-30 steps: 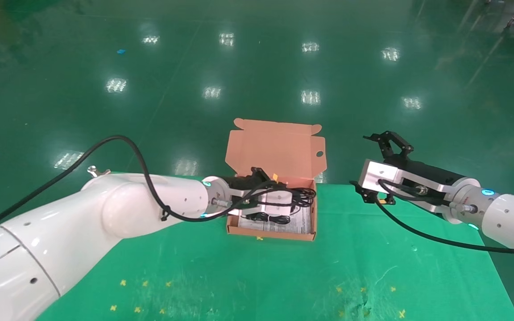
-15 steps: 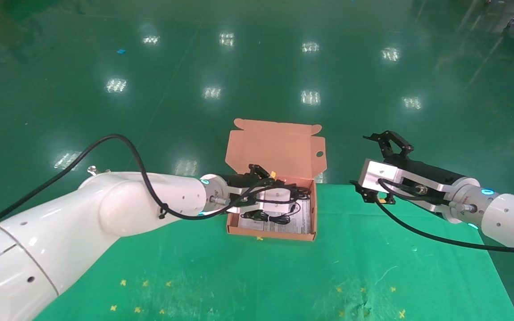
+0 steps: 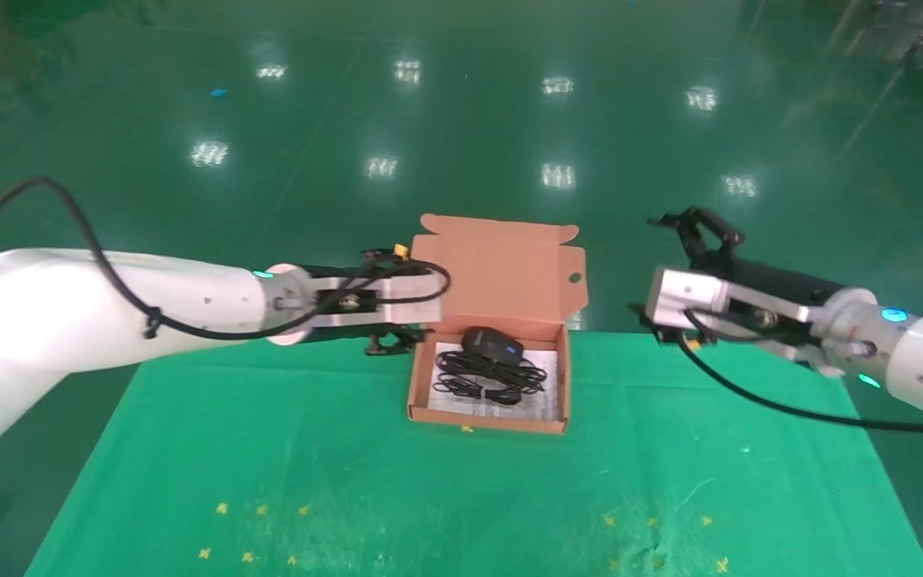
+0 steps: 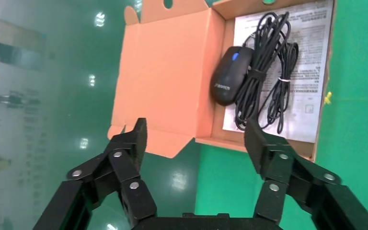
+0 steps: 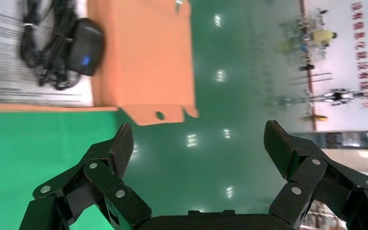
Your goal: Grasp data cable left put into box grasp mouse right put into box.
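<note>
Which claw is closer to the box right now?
Left. The left claw hangs open just off the box's left wall, at its far corner. The right claw is open too, raised well off to the box's right, past the table's far edge.

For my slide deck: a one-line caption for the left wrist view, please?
Open left pincer beside the box, mouse and data cable inside.
</note>
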{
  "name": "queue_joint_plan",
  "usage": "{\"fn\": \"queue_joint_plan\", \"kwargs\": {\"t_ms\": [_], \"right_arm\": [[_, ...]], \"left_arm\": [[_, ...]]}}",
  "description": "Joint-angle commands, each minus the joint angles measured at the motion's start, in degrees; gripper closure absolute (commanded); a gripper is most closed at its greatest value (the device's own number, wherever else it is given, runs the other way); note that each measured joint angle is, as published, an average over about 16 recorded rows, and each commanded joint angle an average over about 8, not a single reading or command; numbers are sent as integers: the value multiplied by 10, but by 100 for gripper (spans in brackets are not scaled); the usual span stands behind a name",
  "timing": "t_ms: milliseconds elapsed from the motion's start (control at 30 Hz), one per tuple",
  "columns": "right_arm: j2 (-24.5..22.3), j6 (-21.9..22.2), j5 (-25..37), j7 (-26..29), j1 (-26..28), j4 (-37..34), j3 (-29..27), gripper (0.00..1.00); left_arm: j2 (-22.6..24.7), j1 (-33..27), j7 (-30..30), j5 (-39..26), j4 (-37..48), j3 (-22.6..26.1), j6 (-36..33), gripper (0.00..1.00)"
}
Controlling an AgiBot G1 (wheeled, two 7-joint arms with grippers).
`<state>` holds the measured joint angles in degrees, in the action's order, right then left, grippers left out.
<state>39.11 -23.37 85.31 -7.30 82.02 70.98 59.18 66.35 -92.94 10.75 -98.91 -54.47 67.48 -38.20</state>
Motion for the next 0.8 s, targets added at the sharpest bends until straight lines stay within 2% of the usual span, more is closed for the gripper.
{"fn": "queue_joint_plan", "kwargs": {"t_ms": [33,200,800], "right_arm": [[-3,-10,5,2,7,4,5,0],[-6,-49,-18,15,-3,6,-17,0],[-18,-240,-156,70,-70,13,-155,0]], "left_arm": [[-7,-6,9,-1,-4,1,-7,0],[-30,14,11,39,-19,-35,-41,0],[-127,117,7,221,-78,-199,-190,0]]}}
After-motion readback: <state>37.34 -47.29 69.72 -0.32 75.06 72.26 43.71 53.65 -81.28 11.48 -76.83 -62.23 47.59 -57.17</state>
